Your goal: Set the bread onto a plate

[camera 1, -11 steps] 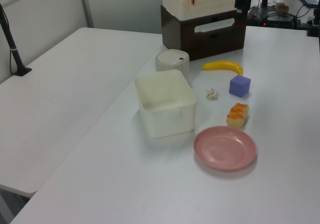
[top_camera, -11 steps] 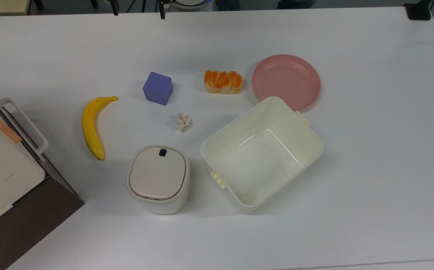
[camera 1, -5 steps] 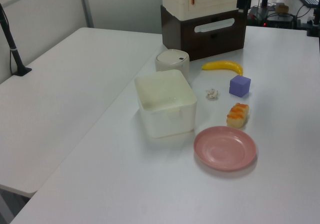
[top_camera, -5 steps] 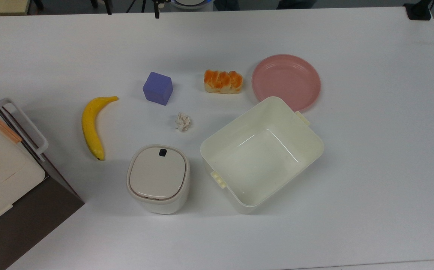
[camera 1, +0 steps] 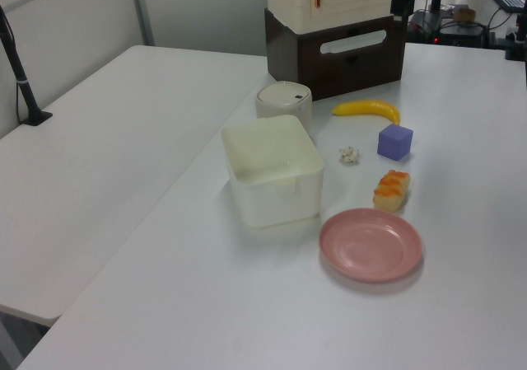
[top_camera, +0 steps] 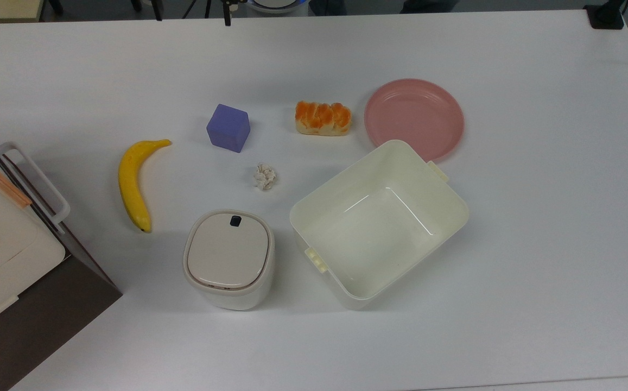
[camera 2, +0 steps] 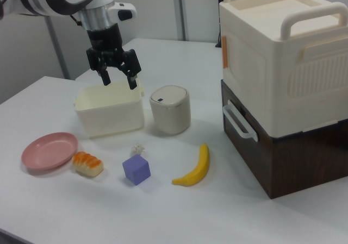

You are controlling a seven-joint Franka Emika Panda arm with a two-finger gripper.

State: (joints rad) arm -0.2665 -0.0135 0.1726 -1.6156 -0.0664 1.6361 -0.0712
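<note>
Orange-brown bread (top_camera: 323, 118) lies flat on white table (top_camera: 536, 217), just beside pink plate (top_camera: 414, 119) on the top view's left, not touching; plate is bare. I see gripper (camera 2: 116, 73) w/ fingers spread wide, holding nothing, raised over the cream tub (camera 2: 109, 113) in right view, well apart from bread. Purple cube (top_camera: 228, 128), banana (top_camera: 133, 182), paper ball (top_camera: 265, 176), lidded bin (top_camera: 229, 258) sit apart.

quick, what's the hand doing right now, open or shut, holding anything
Hand: open, fingers spread, holding nothing; in the right view it hangs in the air in front of the cream tub.
</note>
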